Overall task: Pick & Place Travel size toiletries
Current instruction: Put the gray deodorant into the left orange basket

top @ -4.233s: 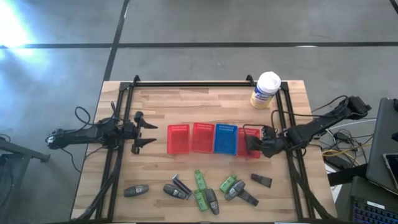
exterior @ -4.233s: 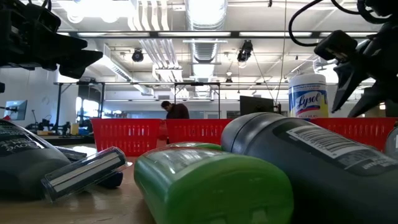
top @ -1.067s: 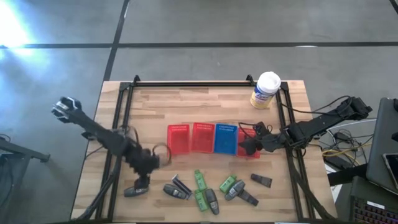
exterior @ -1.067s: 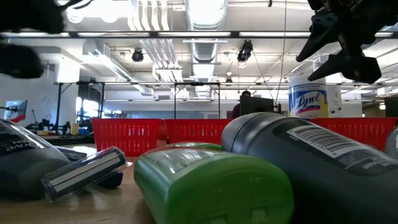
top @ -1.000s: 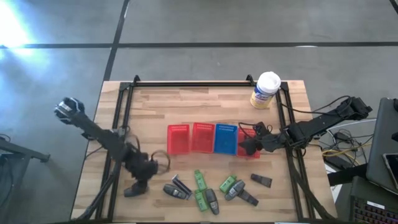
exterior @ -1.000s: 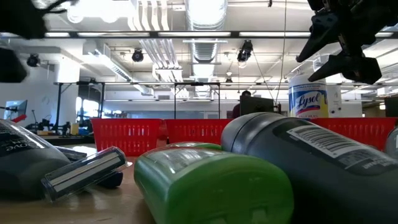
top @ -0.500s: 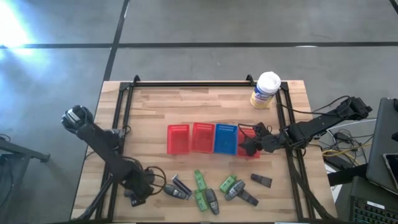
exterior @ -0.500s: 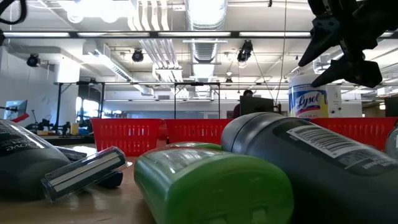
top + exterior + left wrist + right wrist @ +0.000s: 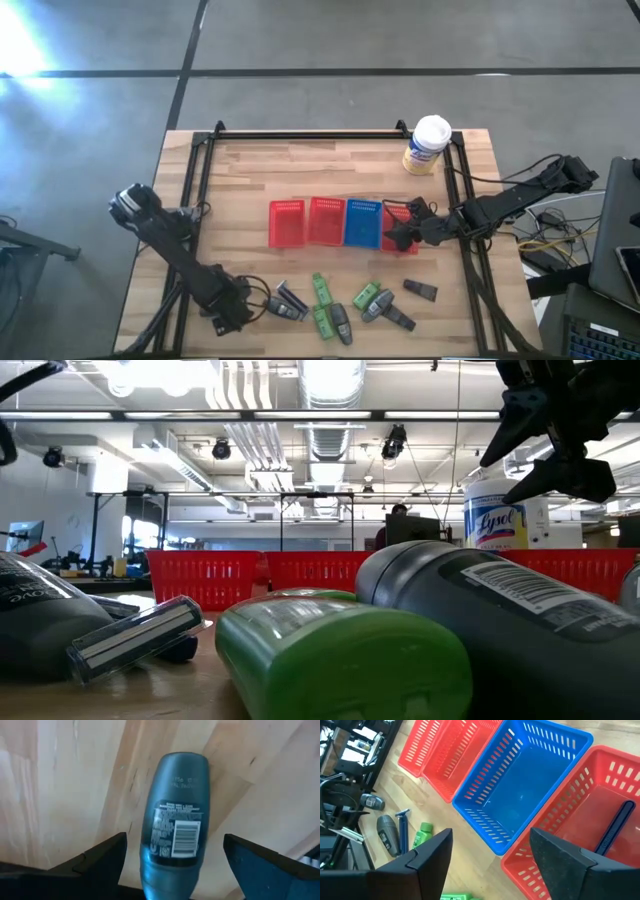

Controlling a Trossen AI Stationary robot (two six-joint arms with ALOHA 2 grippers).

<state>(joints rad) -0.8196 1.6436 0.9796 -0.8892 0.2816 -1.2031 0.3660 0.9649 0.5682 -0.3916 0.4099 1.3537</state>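
Observation:
The travel size toiletries lie in a loose row near the table's front edge: grey tubes, green packs, and a razor. My left gripper points down, open, over the leftmost grey tube. That tube lies flat on the wood, and a finger stands on either side of it without touching. My right gripper hovers open above the rightmost red basket, which holds a blue razor. In the low view the right gripper shows high at the right.
Two more red baskets and a blue basket stand in a row at the table's middle. A yellow canister with a white lid stands at the far right. A black frame rail runs along the table's left side.
My left gripper has swung toward the table's near edge and come down, turning as it went. It now stands over the leftmost grey tube. The tube has not moved.

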